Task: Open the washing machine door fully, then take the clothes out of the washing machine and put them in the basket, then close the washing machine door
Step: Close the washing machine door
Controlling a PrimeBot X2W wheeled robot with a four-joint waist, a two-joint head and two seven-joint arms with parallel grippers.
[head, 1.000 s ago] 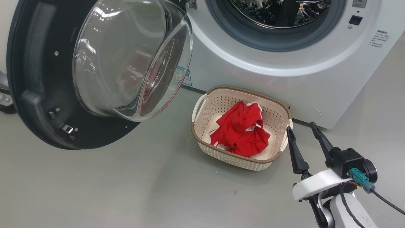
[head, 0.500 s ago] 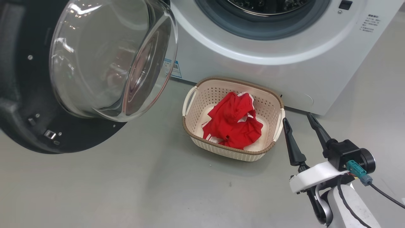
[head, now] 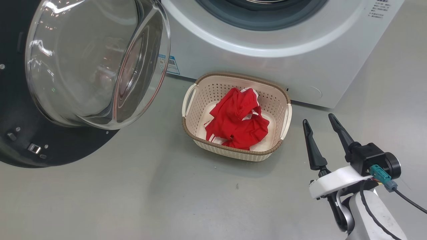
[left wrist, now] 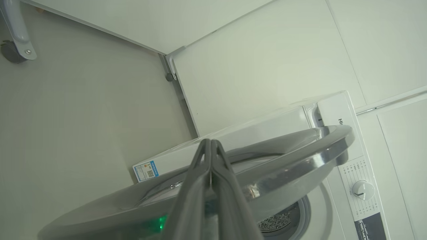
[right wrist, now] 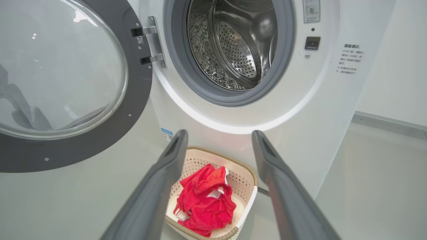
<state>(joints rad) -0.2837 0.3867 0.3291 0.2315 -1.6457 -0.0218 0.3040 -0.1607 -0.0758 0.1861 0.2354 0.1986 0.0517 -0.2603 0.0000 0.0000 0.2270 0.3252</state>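
The washing machine (head: 267, 63) stands at the top, its steel drum (right wrist: 233, 43) showing no clothes inside. The washing machine door (head: 50, 150) hangs open at the left, glass bowl facing me. Before the machine the cream basket (head: 286, 116) sits on the floor, and the red clothes (head: 238, 120) lie bunched in it. My right gripper (head: 318, 119) is open and holds nothing, just right of the basket and above the floor. In the right wrist view the right gripper (right wrist: 220, 133) points at the basket (right wrist: 248, 176) and clothes (right wrist: 203, 200). My left gripper (left wrist: 210, 142) is shut, close against the door's rim (left wrist: 300, 156).
Grey floor (head: 150, 200) spreads in front of the machine and basket. A caster wheel on a metal leg (left wrist: 13, 50) stands by the white wall panels. A wall and its skirting (right wrist: 387, 120) run to the right of the machine.
The head camera has turned, so the whole scene has slid up and left. My right gripper now stands a little further from the basket's right handle, still open.
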